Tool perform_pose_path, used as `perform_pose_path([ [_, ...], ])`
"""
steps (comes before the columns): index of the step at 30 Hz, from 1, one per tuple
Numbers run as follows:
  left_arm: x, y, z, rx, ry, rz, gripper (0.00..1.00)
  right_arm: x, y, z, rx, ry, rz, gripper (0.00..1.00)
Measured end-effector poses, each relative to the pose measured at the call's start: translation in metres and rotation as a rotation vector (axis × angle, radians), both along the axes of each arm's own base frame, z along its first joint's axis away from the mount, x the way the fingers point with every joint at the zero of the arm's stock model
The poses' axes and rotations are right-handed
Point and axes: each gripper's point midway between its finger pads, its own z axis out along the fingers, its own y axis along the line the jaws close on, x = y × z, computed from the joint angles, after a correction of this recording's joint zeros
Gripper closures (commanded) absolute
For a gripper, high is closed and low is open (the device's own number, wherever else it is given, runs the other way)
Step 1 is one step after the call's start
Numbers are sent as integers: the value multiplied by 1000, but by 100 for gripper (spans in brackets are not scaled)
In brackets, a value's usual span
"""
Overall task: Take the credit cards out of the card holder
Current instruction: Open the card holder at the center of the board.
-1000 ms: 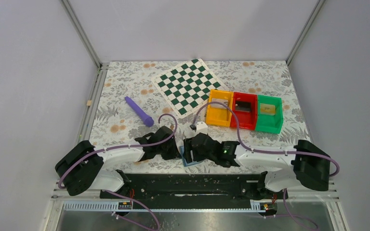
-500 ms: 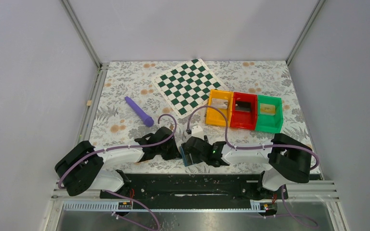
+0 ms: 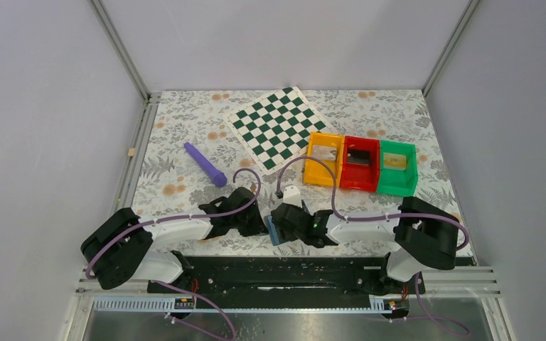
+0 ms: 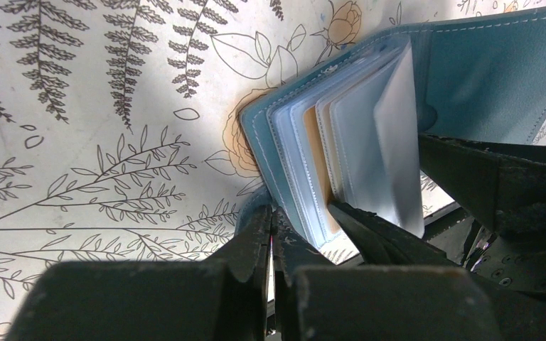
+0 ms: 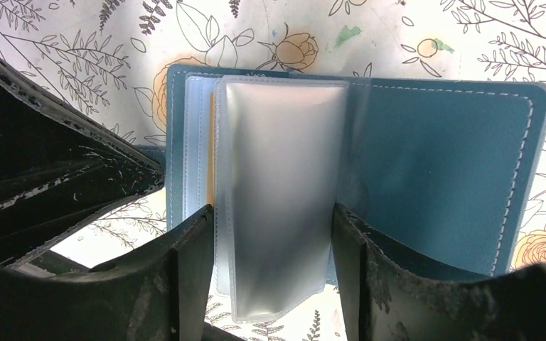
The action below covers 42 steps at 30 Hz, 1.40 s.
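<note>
Right wrist: card holder (image 5: 434, 163) lies open, sleeves within right end effector (image 5: 271, 222).

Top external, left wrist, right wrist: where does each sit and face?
Top external: above and behind the bases, looking down on the table; left arm and right arm show.
Left wrist: looks along the left gripper clamping the card holder.
Right wrist: faces down; the right gripper straddles a clear sleeve.
Shared: both wrist views show the card holder.

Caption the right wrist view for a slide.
Right gripper, open, straddles a clear sleeve standing up from the opened blue card holder on the floral table.
</note>
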Motion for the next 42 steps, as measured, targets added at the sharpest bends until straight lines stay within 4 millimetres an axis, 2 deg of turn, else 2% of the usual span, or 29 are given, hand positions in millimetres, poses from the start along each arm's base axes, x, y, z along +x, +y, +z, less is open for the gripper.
perform_pose_path([
  [5, 1, 1, 0, 4, -4, 4, 100, -2, -3, 2, 23, -2, -7, 60],
  [8, 1, 1, 0, 6, -4, 6, 100, -3, -4, 4, 43, -5, -14, 61],
  [20, 1, 5, 0, 27, -3, 16, 100, -9, -6, 9, 187, 27, -45, 60],
  [24, 2, 10, 0, 58, -5, 28, 100, -9, -12, 7, 244, 55, -67, 51],
  [25, 3, 12, 0, 65, -7, 30, 100, -10, -13, 7, 251, 62, -68, 52],
  [28, 3, 15, 0, 84, -8, 33, 100, -10, -13, 7, 268, 67, -72, 67],
  [29, 3, 15, 0, 88, -8, 33, 100, -10, -12, 7, 272, 68, -73, 69],
  [30, 3, 16, 0, 93, -8, 34, 100, -10, -12, 7, 273, 69, -73, 66],
  [32, 3, 17, 0, 96, -7, 34, 100, -10, -12, 7, 278, 72, -73, 53],
  [34, 3, 17, 0, 101, -6, 35, 100, -10, -11, 8, 286, 76, -73, 49],
  [37, 3, 18, 0, 103, -6, 36, 100, -10, -10, 8, 291, 80, -73, 50],
  [40, 3, 18, 0, 103, -6, 36, 100, -10, -10, 8, 295, 82, -75, 58],
  [42, 3, 18, 1, 104, -4, 36, 100, -10, -10, 8, 298, 84, -76, 59],
])
